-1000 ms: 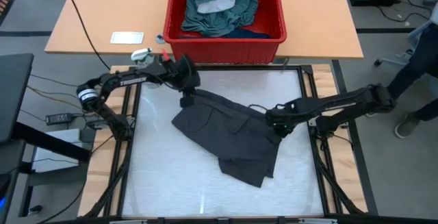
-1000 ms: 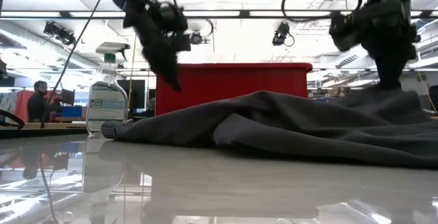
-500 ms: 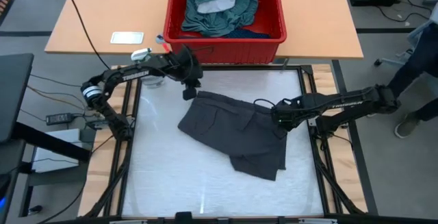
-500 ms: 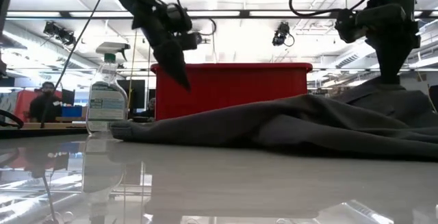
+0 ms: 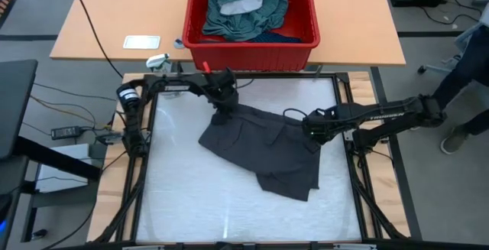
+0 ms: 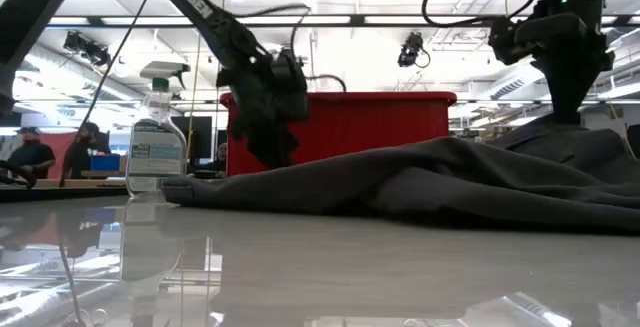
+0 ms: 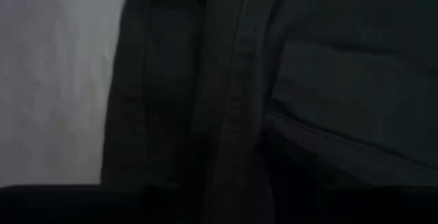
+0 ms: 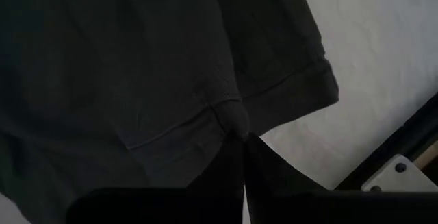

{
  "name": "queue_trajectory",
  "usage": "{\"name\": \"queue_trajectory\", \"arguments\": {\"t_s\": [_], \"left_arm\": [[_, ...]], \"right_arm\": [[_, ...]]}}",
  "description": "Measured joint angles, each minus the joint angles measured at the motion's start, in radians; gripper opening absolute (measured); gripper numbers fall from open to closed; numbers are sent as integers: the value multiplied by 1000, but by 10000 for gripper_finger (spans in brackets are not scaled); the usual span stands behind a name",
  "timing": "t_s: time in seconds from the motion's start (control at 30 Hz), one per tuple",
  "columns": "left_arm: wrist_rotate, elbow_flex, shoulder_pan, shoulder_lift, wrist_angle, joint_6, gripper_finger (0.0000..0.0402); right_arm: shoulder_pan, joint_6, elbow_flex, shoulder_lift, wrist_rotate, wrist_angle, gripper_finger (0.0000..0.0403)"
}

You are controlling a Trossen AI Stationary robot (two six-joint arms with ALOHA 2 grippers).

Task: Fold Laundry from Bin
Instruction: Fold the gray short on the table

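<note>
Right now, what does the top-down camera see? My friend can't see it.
Dark grey shorts lie crumpled on a white table. The left gripper is at their far corner, and the right gripper pinches their right edge, jaws shut. Behind stands a red bin of laundry.

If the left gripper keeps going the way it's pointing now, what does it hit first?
Most likely the dark grey garment. The left gripper points down at its far edge, and its wrist view shows almost only that fabric just ahead. How much gap remains is unclear.
</note>
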State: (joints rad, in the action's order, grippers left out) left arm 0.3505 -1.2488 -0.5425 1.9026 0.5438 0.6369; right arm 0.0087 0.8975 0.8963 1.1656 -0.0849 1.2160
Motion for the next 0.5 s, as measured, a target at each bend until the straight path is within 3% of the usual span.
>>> {"name": "queue_trajectory", "arguments": {"t_s": [0.1, 0.23, 0.5], "left_arm": [[-70, 0, -6, 30, -10, -30, 108], [-78, -3, -6, 28, 2, -50, 20], [-92, -147, 24, -62, 253, -129, 2]], "right_arm": [[-11, -2, 0, 0, 0, 0, 2], [-18, -22, 0, 0, 0, 2, 2], [6, 14, 39, -24, -11, 78, 2]]}}
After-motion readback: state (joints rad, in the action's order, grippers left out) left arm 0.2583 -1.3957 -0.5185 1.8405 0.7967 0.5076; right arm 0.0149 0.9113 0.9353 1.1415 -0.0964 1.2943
